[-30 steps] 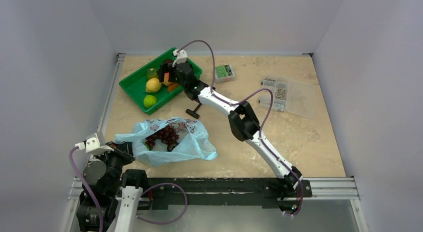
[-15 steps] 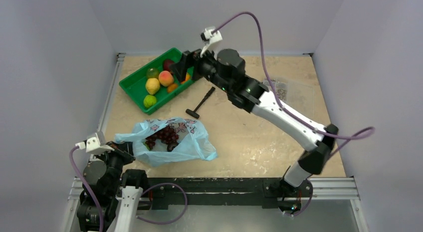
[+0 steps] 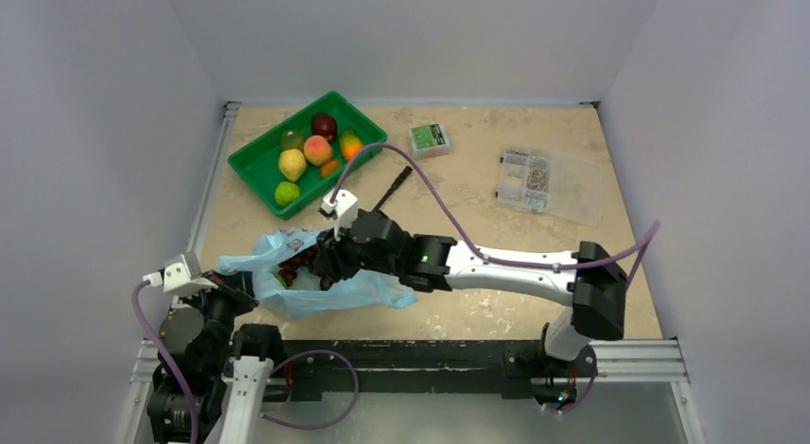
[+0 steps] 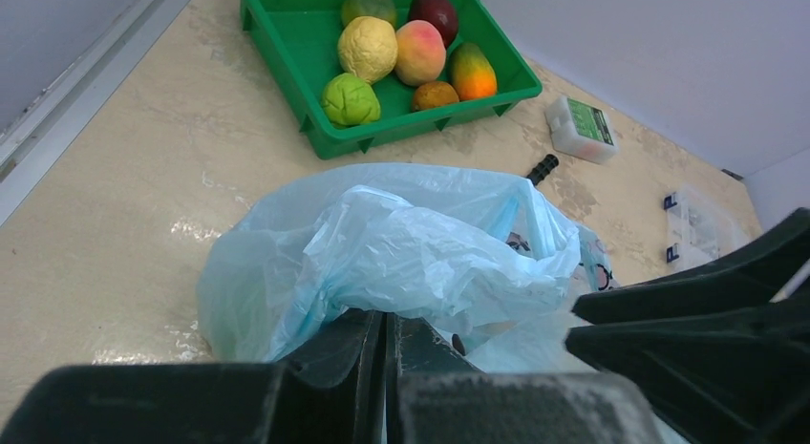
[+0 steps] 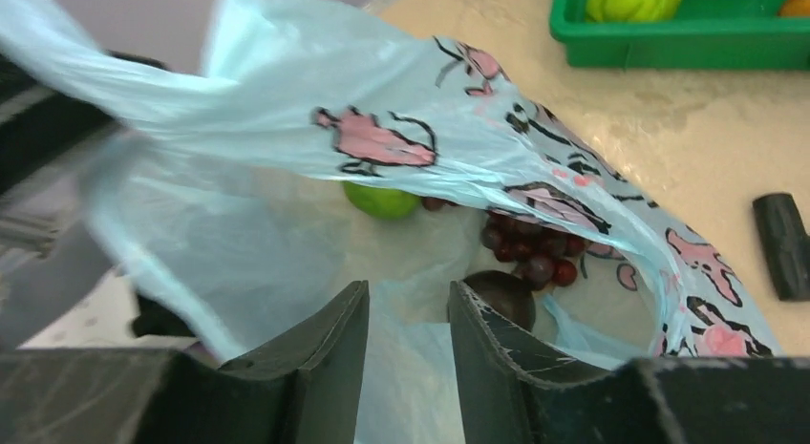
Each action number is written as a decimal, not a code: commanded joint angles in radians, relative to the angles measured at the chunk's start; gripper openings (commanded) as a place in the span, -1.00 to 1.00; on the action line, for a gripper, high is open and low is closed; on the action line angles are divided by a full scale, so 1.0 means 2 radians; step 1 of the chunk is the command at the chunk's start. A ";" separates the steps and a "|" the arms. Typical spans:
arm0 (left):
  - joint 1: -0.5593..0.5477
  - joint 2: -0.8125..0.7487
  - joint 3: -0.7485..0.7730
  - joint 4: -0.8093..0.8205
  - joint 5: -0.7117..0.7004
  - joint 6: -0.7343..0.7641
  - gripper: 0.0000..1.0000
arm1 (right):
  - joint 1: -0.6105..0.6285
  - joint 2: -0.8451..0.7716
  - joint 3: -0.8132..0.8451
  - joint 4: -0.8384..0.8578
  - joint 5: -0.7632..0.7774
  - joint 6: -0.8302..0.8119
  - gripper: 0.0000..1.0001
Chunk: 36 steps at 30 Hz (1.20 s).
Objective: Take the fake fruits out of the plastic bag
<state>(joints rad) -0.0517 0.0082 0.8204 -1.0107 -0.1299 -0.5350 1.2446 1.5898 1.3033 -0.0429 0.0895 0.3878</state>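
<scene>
grape bunch [image 5: 530, 248] and green fruit [image 5: 382, 200] lie in open bag [image 5: 382, 138].

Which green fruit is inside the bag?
The smooth green one beside the purple grapes in the blue bag; the others sit in the green tray.

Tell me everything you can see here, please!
tray: one, green, far left of table.
fruits in tray: seven; green, yellow, peach, dark red, orange.
plastic bag: one, light blue, near left.
grapes: one bunch, dark purple, inside bag.
green fruit: one, inside bag.
black tool: one, beside tray.
small box: one, green-white, far middle.
clear case: one, far right.
left gripper: shut on bag's edge.
right gripper: open, at bag's mouth.
</scene>
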 commanded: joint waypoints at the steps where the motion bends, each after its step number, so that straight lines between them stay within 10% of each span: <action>1: 0.005 -0.001 0.002 0.012 -0.010 0.001 -1.00 | 0.031 0.045 -0.007 0.062 0.060 -0.019 -0.33; 15: 0.005 0.009 0.002 0.012 -0.008 0.002 -1.00 | 0.096 0.185 -0.062 0.179 0.163 0.048 -0.59; 24: 0.005 0.009 0.000 0.014 -0.005 0.003 -1.00 | 0.096 0.083 -0.087 0.146 0.208 0.025 -0.30; 36: 0.006 0.014 0.001 0.014 -0.003 0.003 -1.00 | 0.058 0.169 -0.020 0.193 0.224 -0.025 -0.07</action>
<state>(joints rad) -0.0467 0.0132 0.8204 -1.0111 -0.1390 -0.5354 1.3895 1.8923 1.1976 0.2684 0.5003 0.3859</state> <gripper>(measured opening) 0.003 0.442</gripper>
